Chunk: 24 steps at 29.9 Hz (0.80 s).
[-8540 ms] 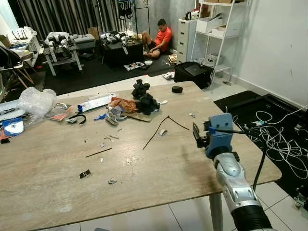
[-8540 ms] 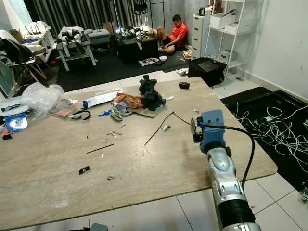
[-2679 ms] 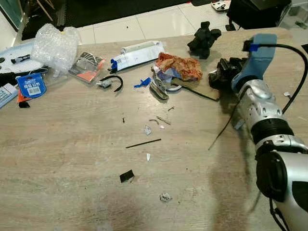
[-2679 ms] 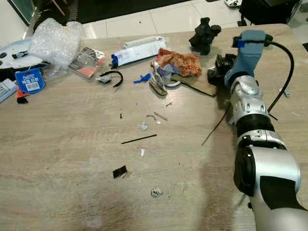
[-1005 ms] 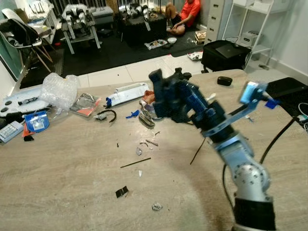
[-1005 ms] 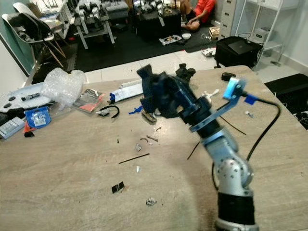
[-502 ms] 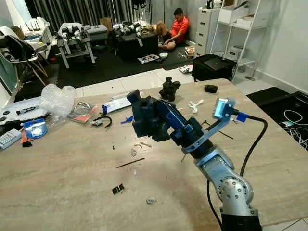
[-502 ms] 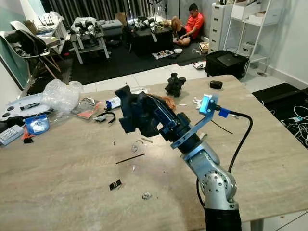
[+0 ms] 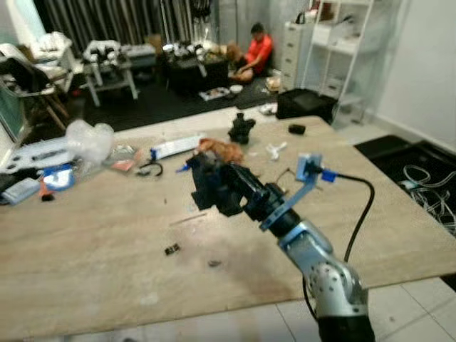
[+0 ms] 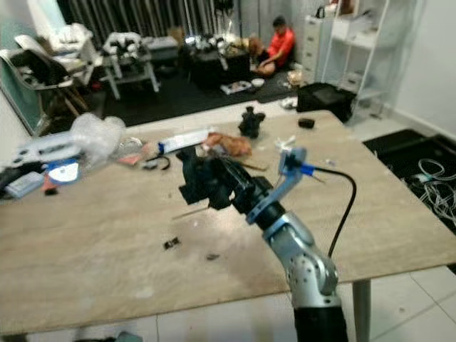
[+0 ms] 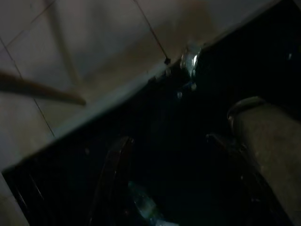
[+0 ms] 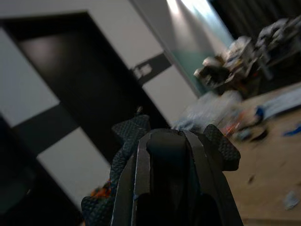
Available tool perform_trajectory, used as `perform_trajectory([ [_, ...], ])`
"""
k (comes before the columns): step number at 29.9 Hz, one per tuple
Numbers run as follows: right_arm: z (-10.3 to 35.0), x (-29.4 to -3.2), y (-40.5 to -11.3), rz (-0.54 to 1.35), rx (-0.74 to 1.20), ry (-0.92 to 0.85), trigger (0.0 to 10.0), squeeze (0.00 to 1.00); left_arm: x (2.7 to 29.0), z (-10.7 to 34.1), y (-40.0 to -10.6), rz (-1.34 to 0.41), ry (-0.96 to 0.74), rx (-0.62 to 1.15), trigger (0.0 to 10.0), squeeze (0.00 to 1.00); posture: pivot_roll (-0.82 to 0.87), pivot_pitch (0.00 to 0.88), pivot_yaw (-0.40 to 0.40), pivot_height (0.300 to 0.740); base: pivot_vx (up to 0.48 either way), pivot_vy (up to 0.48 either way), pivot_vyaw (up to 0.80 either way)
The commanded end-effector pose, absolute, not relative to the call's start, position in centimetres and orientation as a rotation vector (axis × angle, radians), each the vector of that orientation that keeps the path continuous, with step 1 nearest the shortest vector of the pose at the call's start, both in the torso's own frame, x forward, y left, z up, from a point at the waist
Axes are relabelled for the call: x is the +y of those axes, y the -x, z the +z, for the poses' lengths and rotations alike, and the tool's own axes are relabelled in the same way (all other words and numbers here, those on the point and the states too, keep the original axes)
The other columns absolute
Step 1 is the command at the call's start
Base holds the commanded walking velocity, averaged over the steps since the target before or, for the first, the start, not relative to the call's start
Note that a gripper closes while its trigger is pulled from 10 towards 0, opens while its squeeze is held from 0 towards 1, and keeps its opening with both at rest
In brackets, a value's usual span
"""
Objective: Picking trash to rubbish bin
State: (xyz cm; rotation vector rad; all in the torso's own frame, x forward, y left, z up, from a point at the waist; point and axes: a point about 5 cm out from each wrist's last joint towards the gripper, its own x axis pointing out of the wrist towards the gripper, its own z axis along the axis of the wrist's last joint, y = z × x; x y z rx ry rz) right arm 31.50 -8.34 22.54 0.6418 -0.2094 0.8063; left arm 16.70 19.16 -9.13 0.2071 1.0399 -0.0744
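At the surface's (image 9: 107,249) nine o'clock lie bubble wrap (image 9: 89,139) and a blue disc (image 9: 58,178). Small scraps (image 9: 172,249) dot the middle. Above them the right end effector (image 9: 206,187) is raised, its fingers clamped on a black foam piece (image 12: 131,134). At twelve o'clock sits an orange wrapper (image 9: 221,149). The left end effector's (image 11: 169,188) fingers stand apart, empty.

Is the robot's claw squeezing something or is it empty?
Squeezing. The right claw is shut on black foam, lifted above the table.
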Motion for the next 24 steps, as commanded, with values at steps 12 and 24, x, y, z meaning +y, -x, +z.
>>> perform_trajectory([
  [12,22.3,-9.9,-32.6,0.673,-0.207,-0.599,10.0,0.0,18.9,-9.4,-16.2,-0.096,-0.216,1.064,10.0,0.0,-0.23,0.066,0.113,0.74,-0.314,0.0,0.0],
  [24,21.3,-13.1,-34.4,0.395,-0.183,-0.564,10.0,0.0,18.5,-9.3,-16.6,-0.114,-0.2,1.047,10.0,0.0,-0.25,0.07,0.113,0.74,-0.126,0.0,-0.51],
])
